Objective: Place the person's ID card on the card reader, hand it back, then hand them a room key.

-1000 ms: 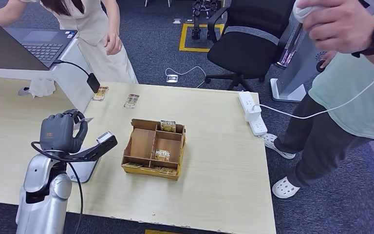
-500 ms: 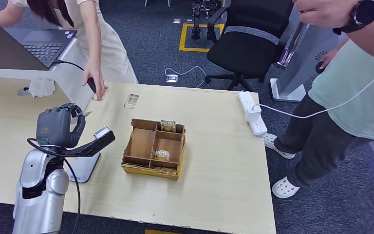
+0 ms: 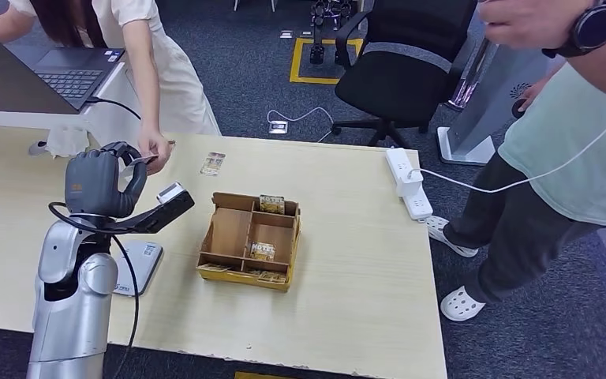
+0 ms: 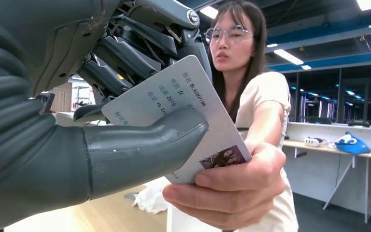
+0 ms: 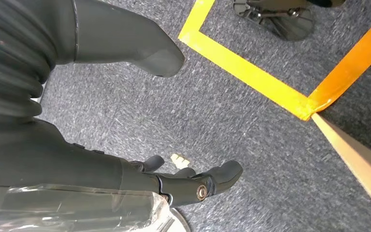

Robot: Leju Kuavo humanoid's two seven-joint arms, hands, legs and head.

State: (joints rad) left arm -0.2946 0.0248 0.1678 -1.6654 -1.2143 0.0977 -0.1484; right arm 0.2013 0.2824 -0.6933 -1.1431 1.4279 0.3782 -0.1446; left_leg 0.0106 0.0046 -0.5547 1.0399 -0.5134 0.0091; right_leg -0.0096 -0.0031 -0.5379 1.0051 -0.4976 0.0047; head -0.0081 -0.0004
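My left hand is raised over the table's left side and pinches the white ID card between thumb and fingers. In the left wrist view the ID card shows printed text and a small photo. A person's hand grips its far end, so both of us hold it. The person's hand reaches in from across the table. The white card reader lies flat by my arm. A cardboard box with several hotel key cards stands mid-table. My right hand hangs over the carpet with its fingers apart, holding nothing.
A loose key card lies near the far table edge. A power strip sits at the right end. A second person stands to the right. An office chair and a laptop are beyond the table.
My left hand rose and moved toward the far edge with the ID card, uncovering the reader. The person's hand reached in from beyond the table and took hold of the card's end.
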